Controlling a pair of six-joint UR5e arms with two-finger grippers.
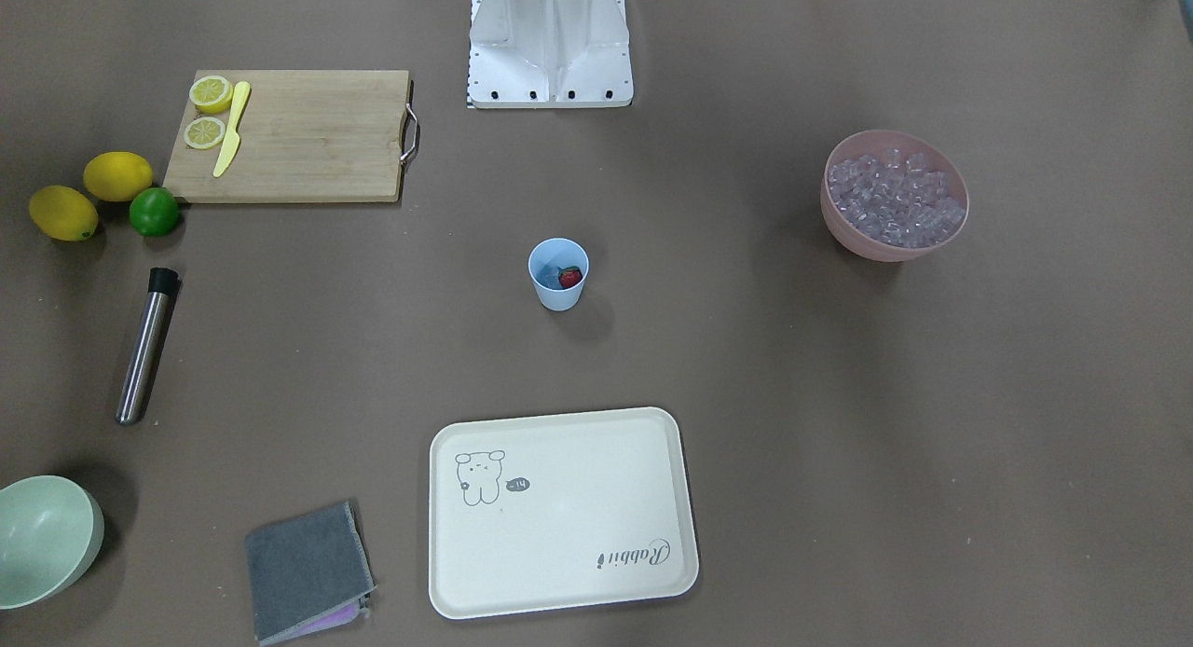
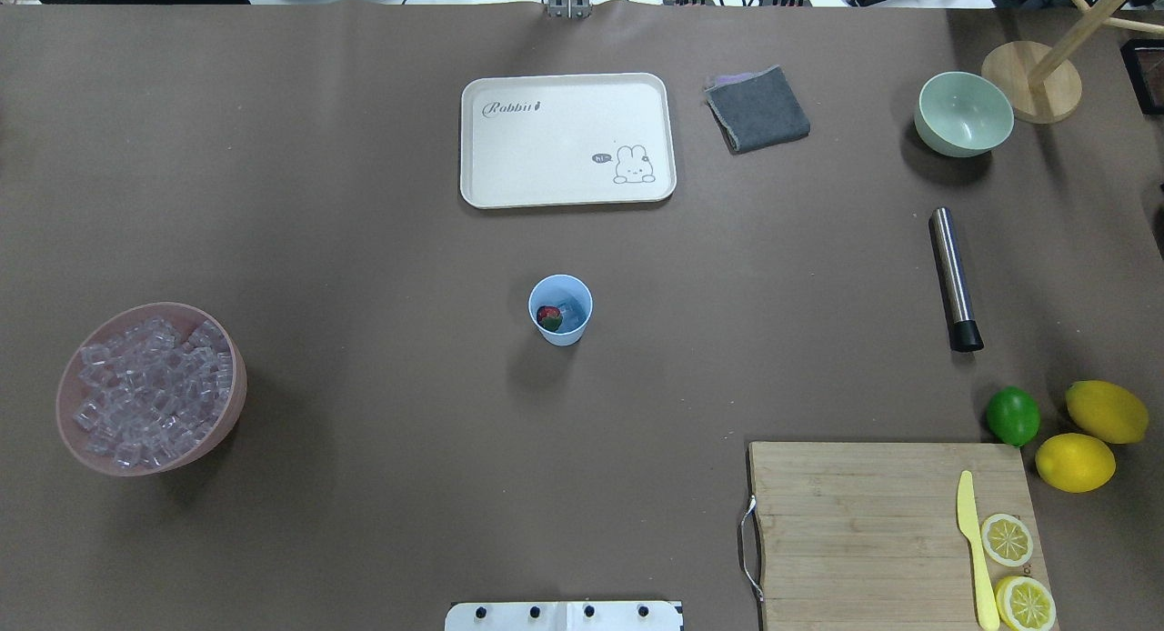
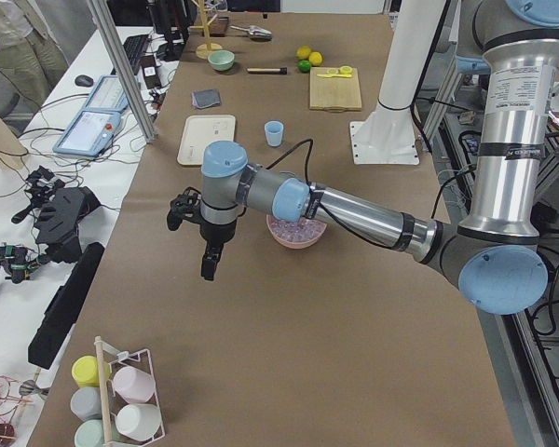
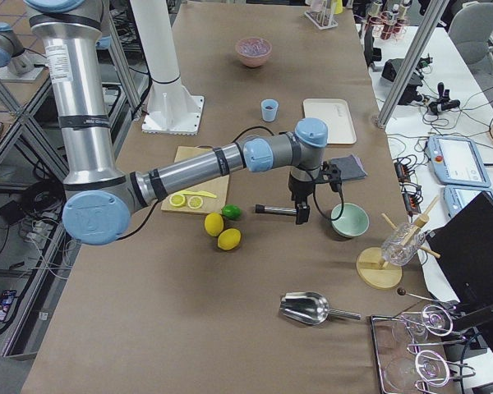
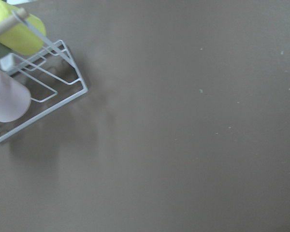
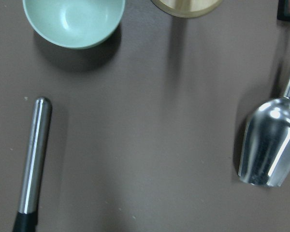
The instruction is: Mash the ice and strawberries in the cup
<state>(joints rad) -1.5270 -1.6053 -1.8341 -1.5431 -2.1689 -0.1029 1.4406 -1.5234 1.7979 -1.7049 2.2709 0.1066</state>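
Observation:
The light blue cup (image 2: 560, 310) stands upright at the table's middle, also in the front view (image 1: 558, 274). A red strawberry (image 2: 547, 317) lies inside it beside a clear ice cube (image 2: 570, 315). More ice (image 2: 150, 385) fills the pink bowl (image 2: 232, 404) at the left. My left gripper (image 3: 208, 268) hangs over bare table past the pink bowl, far from the cup; I cannot tell if it is open. My right gripper (image 4: 301, 217) hangs over a steel muddler (image 4: 275, 211) near the green bowl (image 4: 349, 220); its state cannot be told either.
The steel muddler (image 2: 953, 279) with a black end lies right of the cup. A cream tray (image 2: 568, 140) and grey cloth (image 2: 757, 110) lie beyond. A cutting board (image 2: 873, 531) holds lemon halves and a yellow knife; lemons and a lime sit beside it. A metal scoop (image 6: 270, 145) lies at the table's right end.

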